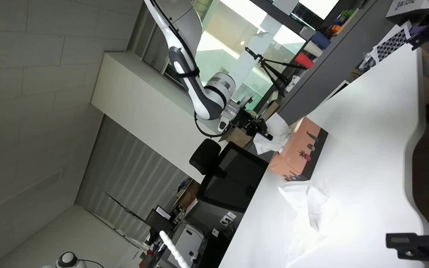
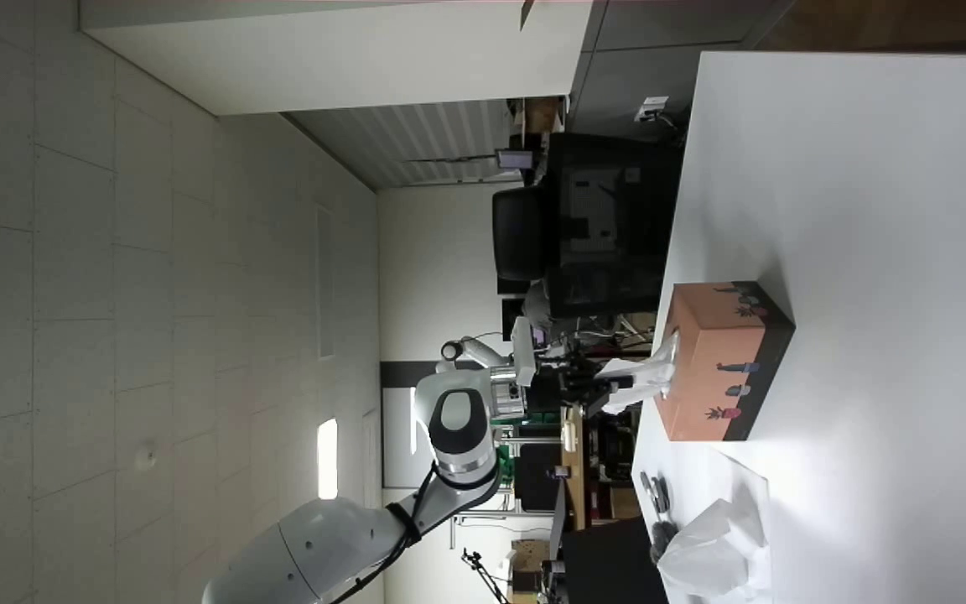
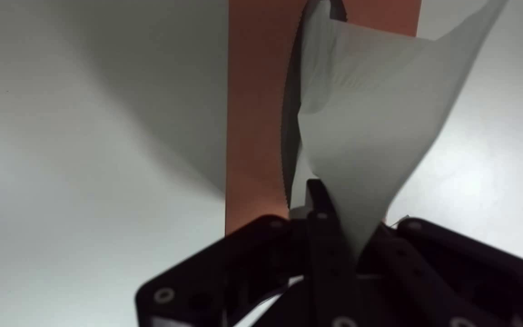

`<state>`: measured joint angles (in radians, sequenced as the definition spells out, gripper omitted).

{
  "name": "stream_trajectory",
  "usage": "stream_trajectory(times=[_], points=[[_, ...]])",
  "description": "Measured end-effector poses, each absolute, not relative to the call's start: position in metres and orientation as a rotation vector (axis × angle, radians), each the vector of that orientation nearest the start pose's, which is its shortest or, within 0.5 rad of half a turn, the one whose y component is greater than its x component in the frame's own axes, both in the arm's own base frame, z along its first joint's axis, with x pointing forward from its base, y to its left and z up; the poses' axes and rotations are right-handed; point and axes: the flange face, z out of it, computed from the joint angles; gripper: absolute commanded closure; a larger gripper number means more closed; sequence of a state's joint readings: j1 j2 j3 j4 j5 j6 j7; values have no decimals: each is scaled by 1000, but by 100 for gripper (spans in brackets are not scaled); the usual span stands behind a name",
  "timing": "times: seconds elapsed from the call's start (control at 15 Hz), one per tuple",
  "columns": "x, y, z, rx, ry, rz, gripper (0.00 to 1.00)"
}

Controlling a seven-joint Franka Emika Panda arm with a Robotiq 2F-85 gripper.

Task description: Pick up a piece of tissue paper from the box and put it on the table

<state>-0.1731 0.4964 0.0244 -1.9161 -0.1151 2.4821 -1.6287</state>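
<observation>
Shows, in both exterior views, a black office chair [image 1: 232,176] and a white wall outlet [image 2: 652,104] near it, and, in an exterior view, a black tripod [image 1: 263,62], a red cup [image 1: 304,60] just beside a cream cup [image 1: 313,49] and a black-and-white patterned sheet [image 1: 391,45], plus, in an exterior view, a lit ceiling lamp [image 2: 327,459].

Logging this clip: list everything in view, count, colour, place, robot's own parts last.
Table: one clearly seen, white, foreground.
Tissue box: one, salmon-pink and black, on the table.
Held tissue: apparently one, white, lower end in the box slot.
Loose tissue: at least one, white, on the table beside the box.
Chair: one clearly seen, black, beyond the table edge.
Tripod: one clearly seen, black, background.
Background robot arm: at least one, white, distant.
Other background items: several, mixed colours, too small to name.
Arm: one, white and grey, above the box.
Gripper: one, black, shut on held tissue.
</observation>
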Motion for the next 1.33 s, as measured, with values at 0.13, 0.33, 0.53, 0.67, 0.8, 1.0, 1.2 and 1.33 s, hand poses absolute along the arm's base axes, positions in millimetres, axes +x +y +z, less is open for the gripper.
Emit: stream_trajectory(times=[0.13,0.33,0.53,0.67,0.8,1.0,1.2,1.33], points=[[629,-93,241,-2293,-2285,4,100],[631,-88,249,-2289,-2310,1,100],[634,-81,267,-2298,-2358,11,100],[635,-74,281,-2310,-2381,17,100],[635,-63,297,-2305,-2400,15,100],[632,-39,320,-2278,-2433,-18,100],[622,-9,335,-2248,-2429,-93,100],[611,14,336,-2216,-2415,-142,100]])
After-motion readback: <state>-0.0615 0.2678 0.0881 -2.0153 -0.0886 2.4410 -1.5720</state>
